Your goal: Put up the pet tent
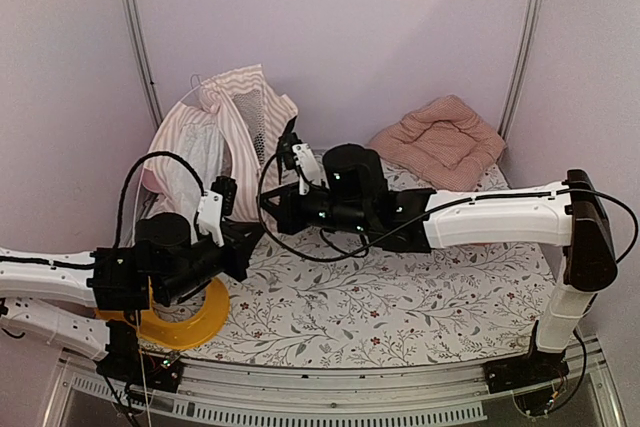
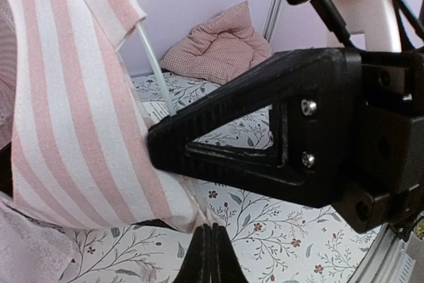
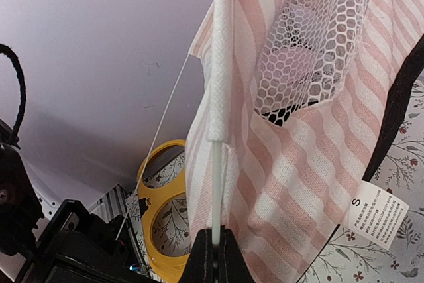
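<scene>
The table [image 1: 400, 307] is covered edge to edge with a white cloth [image 1: 330, 292] printed with small sprigs and dark red flowers. Three things lie on it. At about ten o'clock the pet tent [image 1: 235, 117], pink and white stripes with a mesh panel, stands half-raised at the back left, held by both grippers. At about two o'clock a pink checked quilted cushion [image 1: 440, 142] lies folded over on itself near the back wall, well apart from the tent. At about eight o'clock a flat yellow ring [image 1: 200, 322] rests on the cloth near the front edge.
</scene>
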Robot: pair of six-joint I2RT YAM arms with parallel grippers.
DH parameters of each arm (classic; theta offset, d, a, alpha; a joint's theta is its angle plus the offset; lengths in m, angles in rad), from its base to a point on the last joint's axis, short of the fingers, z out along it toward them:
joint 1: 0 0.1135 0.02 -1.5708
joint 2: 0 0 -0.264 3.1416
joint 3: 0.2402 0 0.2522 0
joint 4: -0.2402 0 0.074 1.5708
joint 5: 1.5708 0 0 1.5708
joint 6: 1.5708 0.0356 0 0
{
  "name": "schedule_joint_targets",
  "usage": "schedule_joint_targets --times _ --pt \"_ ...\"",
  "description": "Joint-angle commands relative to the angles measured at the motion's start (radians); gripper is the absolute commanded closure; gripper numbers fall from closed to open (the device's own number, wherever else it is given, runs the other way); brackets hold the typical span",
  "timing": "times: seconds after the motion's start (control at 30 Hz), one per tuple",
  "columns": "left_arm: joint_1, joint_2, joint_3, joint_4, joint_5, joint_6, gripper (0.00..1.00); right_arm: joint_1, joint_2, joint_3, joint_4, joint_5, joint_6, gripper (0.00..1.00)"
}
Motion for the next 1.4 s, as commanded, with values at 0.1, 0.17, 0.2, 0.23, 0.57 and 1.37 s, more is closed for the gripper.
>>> schedule_joint_targets --times 0.1,0.17,0.2,0.23,0.57,1.37 --pt "0.048 -0.087 0.070 -0.044 -0.024 -0.109 1.00 -0.007 0.033 -0.084 0.061 0.172 -0.117 1.00" --pt "0.084 -0.093 0.093 -0.067 -0.001 -0.132 1.00 0.013 0.033 -0.107 0.093 0.177 -0.143 1.00" --pt "0.103 -0.094 0.104 -0.079 0.013 -0.141 1.00 0.019 0.032 -0.119 0.107 0.173 -0.152 1.00" --pt "0.121 -0.093 0.117 -0.092 0.025 -0.153 1.00 0.022 0.032 -0.131 0.127 0.169 -0.155 1.00" --pt "0.238 -0.066 0.185 -0.050 0.189 -0.152 1.00 0.047 0.074 -0.146 0.132 0.102 -0.193 1.00" --pt "0.244 0.083 0.298 -0.011 0.410 -0.037 0.56 -0.273 -0.070 -0.316 -0.174 0.023 -0.012 1.00"
